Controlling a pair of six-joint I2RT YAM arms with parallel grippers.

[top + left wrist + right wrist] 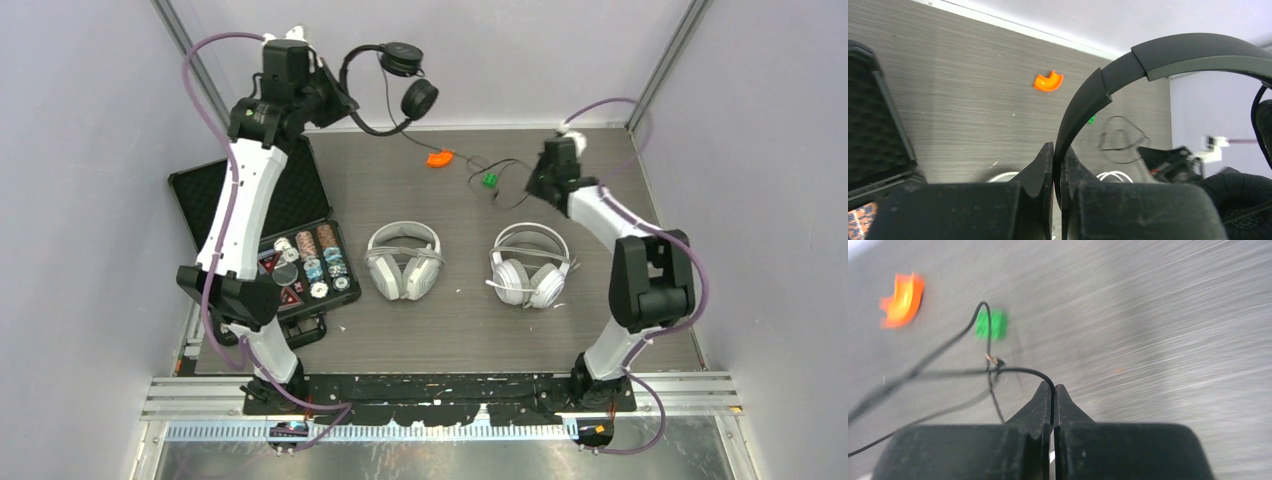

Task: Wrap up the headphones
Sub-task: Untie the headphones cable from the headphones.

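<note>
Black plastic is drawing the eye first: the black headset (400,80) is hanging in the air over the far left part of the desk (420,330). Its thin headband is being pinched in the left end effector (1057,150), whose jaws are closing tight on the band. The left arm is rising steeply from its base at the near left. Its long white link is stretching up over an open foam-lined case (290,195) holding poker chips (312,265), and its wrist is bending toward the right. The two ear cups are dangling just beyond that wrist.

From the headset, the black cable (470,160) is trailing down to the desk, passing beside an orange piece (439,158) and a green piece (489,180), and lying there in loose loops.

The right arm is folding at its elbow near the right edge, and its forearm is reaching forward and to the left, low over the far right of the desk. The right end effector (1053,389) is pinching the black cable, with its jaws pressed together and the wire arching out from between the tips, near the green piece.

In the middle of the desk, a pale grey headset (403,260) and a white headset (530,265) are lying flat side by side, apart from each other and from both arms.
</note>
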